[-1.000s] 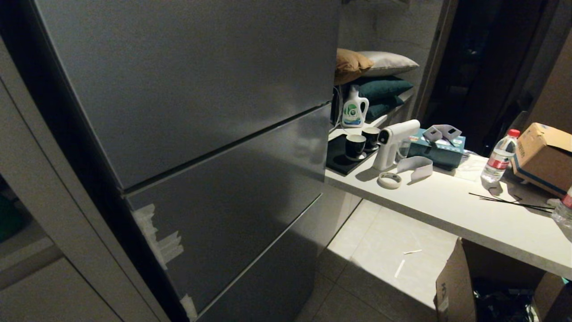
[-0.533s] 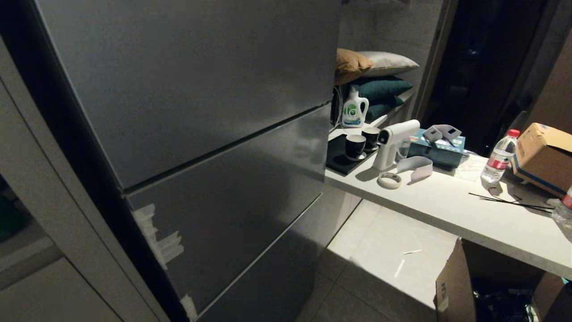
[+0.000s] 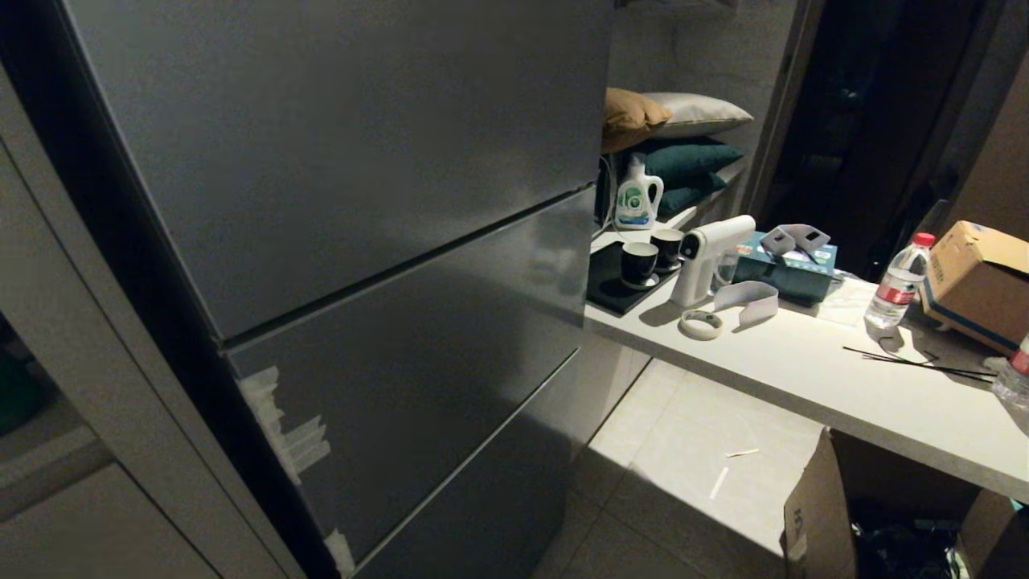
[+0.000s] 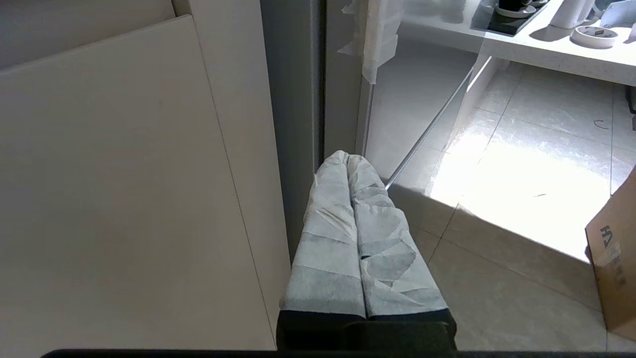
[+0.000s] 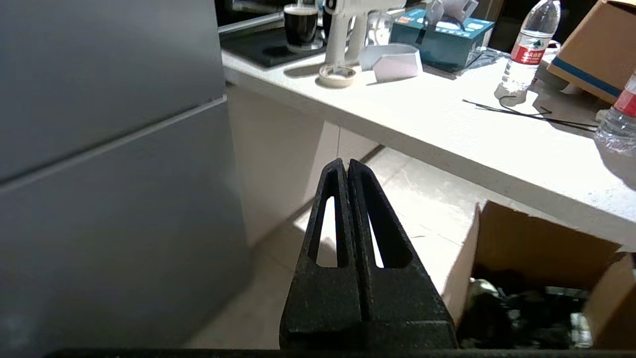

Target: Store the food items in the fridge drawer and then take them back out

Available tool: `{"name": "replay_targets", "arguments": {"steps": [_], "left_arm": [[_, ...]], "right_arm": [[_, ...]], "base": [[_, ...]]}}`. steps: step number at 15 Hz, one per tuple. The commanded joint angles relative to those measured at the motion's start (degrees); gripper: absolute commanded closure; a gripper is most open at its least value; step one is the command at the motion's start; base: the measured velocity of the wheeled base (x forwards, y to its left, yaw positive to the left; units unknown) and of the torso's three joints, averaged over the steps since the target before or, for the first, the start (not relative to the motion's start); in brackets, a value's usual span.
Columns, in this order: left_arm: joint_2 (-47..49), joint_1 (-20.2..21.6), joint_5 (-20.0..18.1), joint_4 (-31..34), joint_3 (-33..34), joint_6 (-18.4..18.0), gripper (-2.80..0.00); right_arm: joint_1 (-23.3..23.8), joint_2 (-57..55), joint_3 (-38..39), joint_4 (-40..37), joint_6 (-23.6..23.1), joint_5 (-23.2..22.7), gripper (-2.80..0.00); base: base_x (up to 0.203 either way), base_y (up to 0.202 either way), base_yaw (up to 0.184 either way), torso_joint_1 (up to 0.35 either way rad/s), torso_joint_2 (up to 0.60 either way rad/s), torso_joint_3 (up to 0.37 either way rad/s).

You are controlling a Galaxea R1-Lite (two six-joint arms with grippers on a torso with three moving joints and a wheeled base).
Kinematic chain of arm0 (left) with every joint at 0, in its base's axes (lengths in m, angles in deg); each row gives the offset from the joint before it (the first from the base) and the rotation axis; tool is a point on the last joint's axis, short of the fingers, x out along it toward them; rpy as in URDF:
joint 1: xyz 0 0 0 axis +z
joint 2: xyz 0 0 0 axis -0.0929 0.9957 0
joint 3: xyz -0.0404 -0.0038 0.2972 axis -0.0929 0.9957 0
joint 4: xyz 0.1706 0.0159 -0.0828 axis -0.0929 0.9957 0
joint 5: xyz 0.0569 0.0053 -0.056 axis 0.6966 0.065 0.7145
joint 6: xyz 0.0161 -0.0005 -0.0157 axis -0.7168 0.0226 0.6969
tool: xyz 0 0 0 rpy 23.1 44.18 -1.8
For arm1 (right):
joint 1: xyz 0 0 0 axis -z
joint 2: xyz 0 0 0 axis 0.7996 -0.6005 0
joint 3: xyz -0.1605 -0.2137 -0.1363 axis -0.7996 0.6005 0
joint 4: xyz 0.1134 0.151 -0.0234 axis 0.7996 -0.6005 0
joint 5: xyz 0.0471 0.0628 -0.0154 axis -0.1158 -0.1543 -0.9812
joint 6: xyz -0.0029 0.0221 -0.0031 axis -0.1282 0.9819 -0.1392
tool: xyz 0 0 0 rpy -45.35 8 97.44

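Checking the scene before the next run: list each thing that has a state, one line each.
Fridge panels: all closed, no drawer out.
Left end effector: shut, empty.
Right end effector: shut, empty.
Water bottle: upright, capped.
Detergent bottle: upright, capped.
Cardboard box on floor: open.

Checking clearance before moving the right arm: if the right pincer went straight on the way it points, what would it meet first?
Probably the tiled floor under the white counter edge; the right pincer, shut and empty, points there between fridge panel and cardboard box. Depth is uncertain.

Fridge panels [image 3: 362, 241] stand left of the counter [image 3: 804, 378] bearing a water bottle [image 3: 899, 281].
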Motion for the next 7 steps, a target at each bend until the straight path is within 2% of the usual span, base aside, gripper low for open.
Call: {"name": "replay_targets", "arguments": {"steps": [1, 7], "left_arm": [[0.01, 0.01, 0.01, 0.0, 0.01, 0.05, 0.0], [0.05, 0.01, 0.01, 0.0, 0.01, 0.09, 0.0]], "right_arm": [[-0.06, 0.91, 1.76, 0.08, 1.32, 0.48, 0.0], [0.03, 0.91, 1.76, 0.22, 1.58, 0.57, 0.0]], "base": [[0.0, 0.0, 0.0, 0.0, 0.0, 0.0], [0.0, 0.0, 0.0, 0.0, 0.0, 0.0]]}}
